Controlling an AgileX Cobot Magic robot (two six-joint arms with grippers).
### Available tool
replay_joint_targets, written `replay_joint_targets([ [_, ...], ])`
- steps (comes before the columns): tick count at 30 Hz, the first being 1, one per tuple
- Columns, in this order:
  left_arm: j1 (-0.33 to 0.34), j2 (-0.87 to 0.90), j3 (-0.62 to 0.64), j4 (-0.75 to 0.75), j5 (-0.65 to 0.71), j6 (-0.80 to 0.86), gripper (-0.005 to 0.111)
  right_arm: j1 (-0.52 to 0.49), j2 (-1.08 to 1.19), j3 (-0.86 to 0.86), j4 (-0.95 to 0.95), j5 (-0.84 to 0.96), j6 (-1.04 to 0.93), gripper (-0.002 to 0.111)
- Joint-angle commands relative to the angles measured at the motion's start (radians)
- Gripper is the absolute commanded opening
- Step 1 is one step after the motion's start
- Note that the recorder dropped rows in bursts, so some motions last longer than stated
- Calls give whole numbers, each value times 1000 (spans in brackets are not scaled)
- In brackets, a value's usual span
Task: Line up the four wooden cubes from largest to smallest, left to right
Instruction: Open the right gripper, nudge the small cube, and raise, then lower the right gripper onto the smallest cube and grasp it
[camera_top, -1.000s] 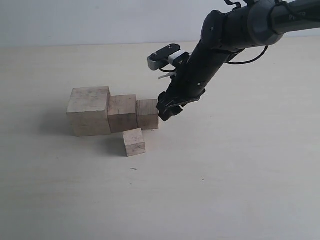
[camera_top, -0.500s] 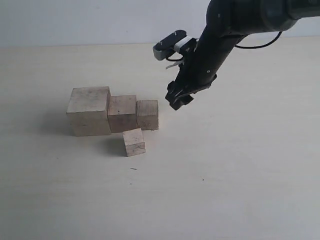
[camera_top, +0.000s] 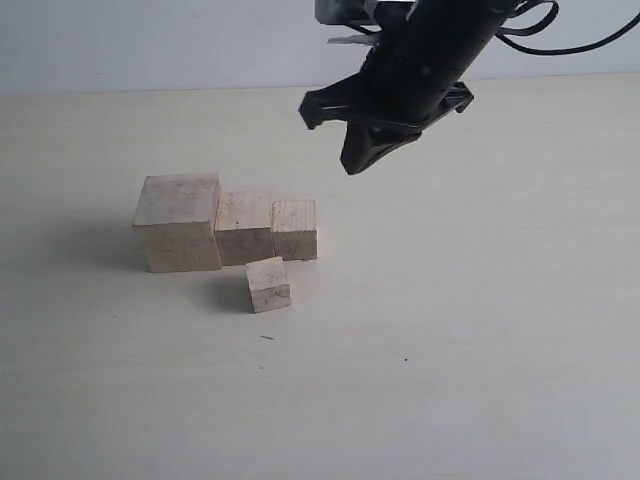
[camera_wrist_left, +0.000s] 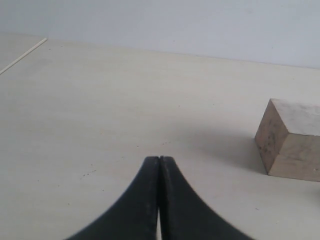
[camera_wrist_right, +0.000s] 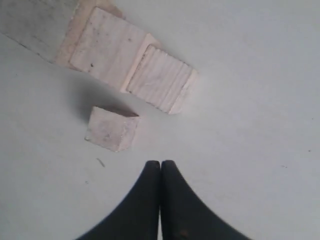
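Note:
Three of the four wooden cubes stand touching in a row: the largest (camera_top: 178, 222) on the left, the second (camera_top: 245, 227), then the third (camera_top: 295, 229). The smallest cube (camera_top: 268, 284) sits apart, just in front of the row, below the gap between the second and third. My right gripper (camera_top: 353, 163) hangs shut and empty above the table, behind and to the right of the third cube. Its wrist view looks down on the smallest cube (camera_wrist_right: 111, 129), the third cube (camera_wrist_right: 162, 79) and the shut fingertips (camera_wrist_right: 160, 162). My left gripper (camera_wrist_left: 159, 159) is shut and empty, well above the table, with the largest cube (camera_wrist_left: 292, 145) ahead.
The pale tabletop (camera_top: 480, 330) stretches bare to the right of and in front of the cubes. A light wall (camera_top: 150, 40) bounds the far edge. The left arm is out of the exterior view.
My right gripper has risen from beside the third cube's right face and swung up and back, closing. The cubes have not moved.

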Motion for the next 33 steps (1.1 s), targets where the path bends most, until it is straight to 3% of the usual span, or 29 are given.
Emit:
replay_joint_targets([
  [1,-7,-6,1,0,-12,-2,0,150,-49,42,-92,-41,203,0],
  [5,-7,-6,1,0,-12,-2,0,303,-41,85,-204,-99,441,0],
  [9,-7,-6,1,0,-12,-2,0,370,0,85,-238,-129,563,0],
  [12,-7,-6,1,0,-12,-2,0,395,58,85,-247,-131,574,18],
  [15,-7,-6,1,0,-12,-2,0,395,101,85,-282,-131,599,53],
  [17,-7,-6,1,0,-12,-2,0,395,107,85,-368,-147,686,65],
  [20,-7,-6,1,0,-12,-2,0,395,107,85,-461,-187,775,66],
  [33,-7,-6,1,0,-12,-2,0,395,210,37,-463,-232,775,66],
])
